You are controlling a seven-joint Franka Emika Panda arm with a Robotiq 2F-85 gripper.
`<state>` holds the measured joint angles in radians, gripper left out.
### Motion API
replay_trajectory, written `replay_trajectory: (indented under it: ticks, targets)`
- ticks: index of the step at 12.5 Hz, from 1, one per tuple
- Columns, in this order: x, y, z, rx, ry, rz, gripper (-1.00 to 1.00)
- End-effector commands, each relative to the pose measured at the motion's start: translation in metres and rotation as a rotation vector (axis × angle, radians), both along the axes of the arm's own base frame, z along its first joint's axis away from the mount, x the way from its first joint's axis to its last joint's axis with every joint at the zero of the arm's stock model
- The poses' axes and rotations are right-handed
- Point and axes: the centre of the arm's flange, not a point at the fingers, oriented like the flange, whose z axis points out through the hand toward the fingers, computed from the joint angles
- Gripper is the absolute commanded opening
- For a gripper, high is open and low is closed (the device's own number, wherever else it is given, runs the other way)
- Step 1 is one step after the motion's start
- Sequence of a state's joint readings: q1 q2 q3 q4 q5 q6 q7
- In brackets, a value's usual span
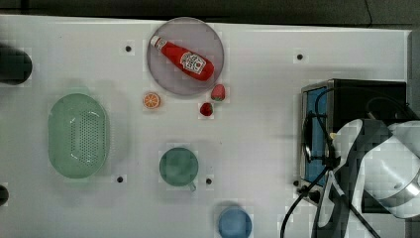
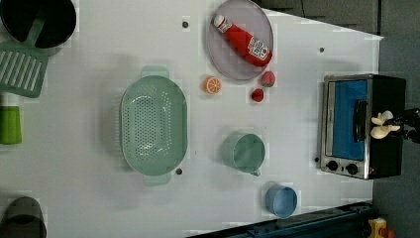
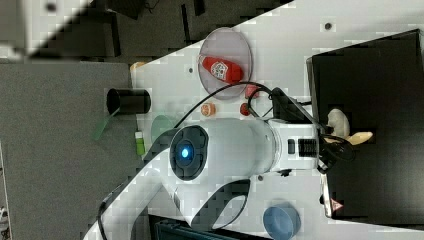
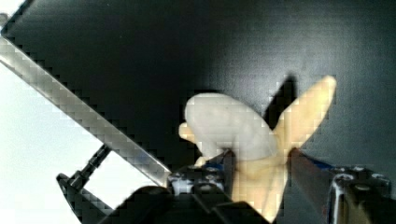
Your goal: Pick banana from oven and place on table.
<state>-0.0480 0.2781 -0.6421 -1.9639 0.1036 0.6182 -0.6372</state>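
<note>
Top view: arm hung over the oven [image 1: 346, 94] at the top view's right, wrist bent down to reach its black roof.

Left view: banana [image 2: 382, 125] sat on the oven top, above the door, not inside; the table [image 2: 297, 99] lay bare beside the oven for set-down.

Right view: banana [image 3: 345, 127] lay just past the wrist.

Wrist view: gripper [image 4: 259, 179] fingers flanked the banana's stem end, half closed and apparently pinching it, not yet lifted.
</note>
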Motion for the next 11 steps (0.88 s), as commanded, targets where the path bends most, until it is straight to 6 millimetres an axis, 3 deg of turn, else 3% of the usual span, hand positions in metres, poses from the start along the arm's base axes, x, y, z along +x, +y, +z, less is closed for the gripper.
replay_trajectory:
  ticks: [1,3,5,8,10,11]
  targets:
    - [-0.017,-0.016,0.007,0.004,-0.017,-0.023,-0.50]
    - [-0.016,-0.017,0.013,0.002,-0.024,-0.023,-0.56]
    - [-0.010,-0.017,0.047,0.010,-0.045,-0.014,-0.56]
    - [0.004,0.003,0.152,-0.008,-0.030,0.073,-0.56]
    - [0.016,0.043,0.221,-0.061,-0.009,0.175,-0.56]
    - [0.021,0.073,0.244,-0.051,-0.006,0.223,-0.56]
